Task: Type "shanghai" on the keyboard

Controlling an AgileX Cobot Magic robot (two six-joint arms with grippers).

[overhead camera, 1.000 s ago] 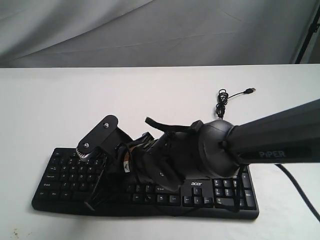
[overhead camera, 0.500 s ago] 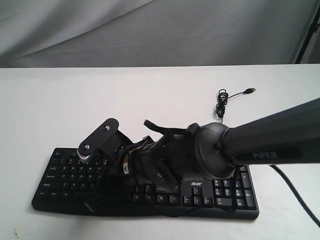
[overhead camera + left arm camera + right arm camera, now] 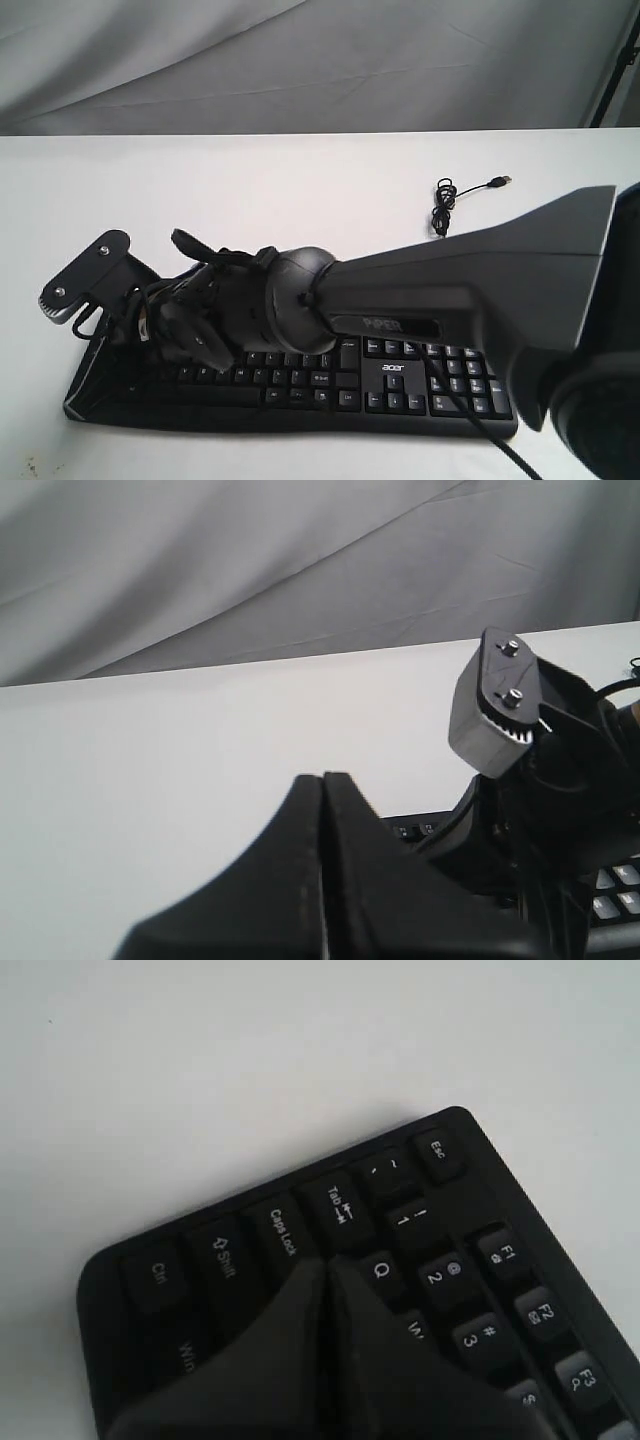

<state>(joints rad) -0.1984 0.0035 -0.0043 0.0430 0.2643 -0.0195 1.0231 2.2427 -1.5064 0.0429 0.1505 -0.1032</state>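
Black keyboard (image 3: 400, 385) lies flat at front of white table (image 3: 300, 190) in exterior view, acer logo showing. Thin cable (image 3: 447, 205) coiled behind it, plug loose on tabletop. Grey right arm (image 3: 450, 290) reaches across to keyboard's left end. Its right gripper (image 3: 328, 1268) clenched, fingers pressed together, nothing between; tip over keys by Caps Lock, Tab, Q; contact unclear. Other side: left gripper (image 3: 322, 782) clenched, empty, keyboard edge just past it.
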